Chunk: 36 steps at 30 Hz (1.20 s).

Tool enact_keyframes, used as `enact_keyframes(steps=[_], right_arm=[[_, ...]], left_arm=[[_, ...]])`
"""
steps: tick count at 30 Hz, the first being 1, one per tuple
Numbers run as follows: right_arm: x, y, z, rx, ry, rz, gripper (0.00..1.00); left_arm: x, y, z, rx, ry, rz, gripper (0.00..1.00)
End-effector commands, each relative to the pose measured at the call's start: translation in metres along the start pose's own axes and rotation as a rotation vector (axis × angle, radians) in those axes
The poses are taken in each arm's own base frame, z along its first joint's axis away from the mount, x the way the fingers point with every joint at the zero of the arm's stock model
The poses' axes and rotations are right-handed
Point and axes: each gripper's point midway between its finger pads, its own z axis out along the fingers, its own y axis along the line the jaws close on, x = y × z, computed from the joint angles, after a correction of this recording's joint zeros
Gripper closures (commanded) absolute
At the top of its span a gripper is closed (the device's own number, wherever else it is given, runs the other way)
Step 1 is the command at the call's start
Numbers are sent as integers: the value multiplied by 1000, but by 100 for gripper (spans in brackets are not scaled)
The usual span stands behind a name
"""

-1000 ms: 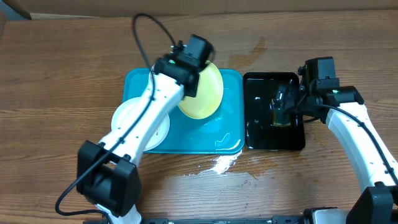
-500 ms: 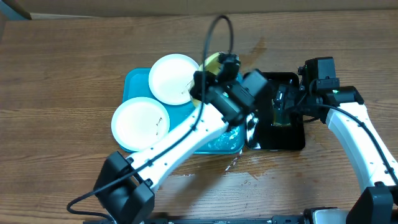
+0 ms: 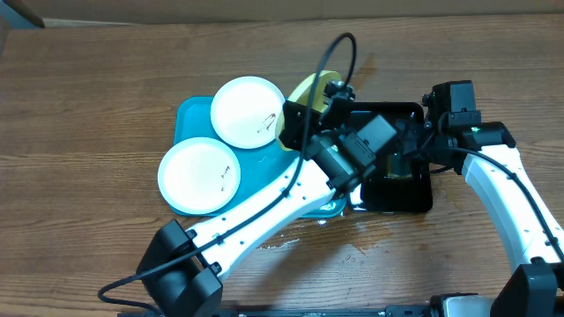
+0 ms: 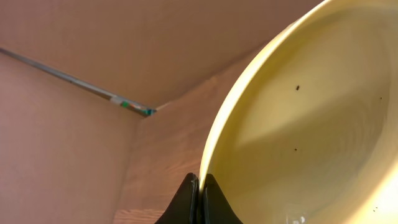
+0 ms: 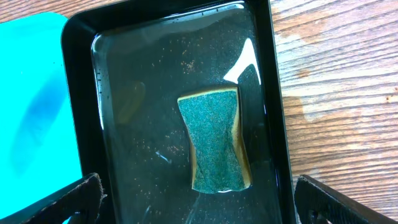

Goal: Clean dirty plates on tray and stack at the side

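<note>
**Overhead.** The left gripper [image 3: 324,95] has its jaws clenched on the rim of the lime-green plate [image 3: 302,88]. The plate is held tilted on edge above the far right corner of the turquoise tray [image 3: 189,119], beside the black tray [image 3: 414,201]. Two white plates lie flat on the turquoise tray. The upper white plate [image 3: 249,112] shows a few dark specks, and the lower white plate [image 3: 199,176] overhangs the tray's left rim. The right gripper [image 3: 401,148] hovers over the black tray. No plate stands on the worktop [image 3: 88,88] beside the trays.

**Left wrist.** The fingertips [image 4: 188,198] meet on the plate's thin edge. The pale yellow-green face beyond them carries scattered dark specks.

**Right wrist.** The jaws stand wide, released, grasping nothing. Below them a green-faced sponge [image 5: 216,143] lies in shallow, gritty water in the black tray, touched by neither finger.

**Progress.** The task appears to be at an early stage. One plate is lifted and tilted on edge, but it looks unwiped and the sponge is not yet picked up. The two white plates await their turn, and no stack has been begun at the side.
</note>
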Motion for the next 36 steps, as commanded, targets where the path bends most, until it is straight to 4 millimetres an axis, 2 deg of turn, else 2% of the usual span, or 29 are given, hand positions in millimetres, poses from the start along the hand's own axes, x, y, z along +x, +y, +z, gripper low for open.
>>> enact_keyframes(steps=[1,4,8,12,14,17,19,22,25,29,31,33,36], right_arm=[[-3,1,0,-6,-3,2,0],[-3,1,0,-6,-3,2,0],[-3,1,0,-6,-4,2,0],[-3,1,0,-6,-3,2,0],[-3,1,0,-6,-4,2,0],[-3,1,0,-6,-4,2,0],[-3,1,0,-6,-3,2,0],[-3,1,0,-6,-4,2,0],[-3,1,0,-6,-3,2,0],[-3,1,0,-6,-4,2,0],[-3,1,0,-6,-3,2,0],[-3,1,0,-6,-3,2,0],[-3,1,0,-6,-3,2,0]], left_arm=[[-15,16,-11,-62,-52,-100,96],[-13,17,-6,-60,-43,-170,96],[-7,16,4,-26,-1,-172,96],[6,-7,25,178,119,-138,96],[11,-10,36,287,181,-163,96],[5,0,48,531,253,-236,96],[2,19,59,628,287,-313,96],[17,53,84,711,370,-433,96],[54,86,115,759,497,-556,96],[128,139,163,653,687,-708,96],[160,160,183,591,756,-778,96],[191,175,199,532,826,-855,96],[228,186,216,478,905,-923,96]])
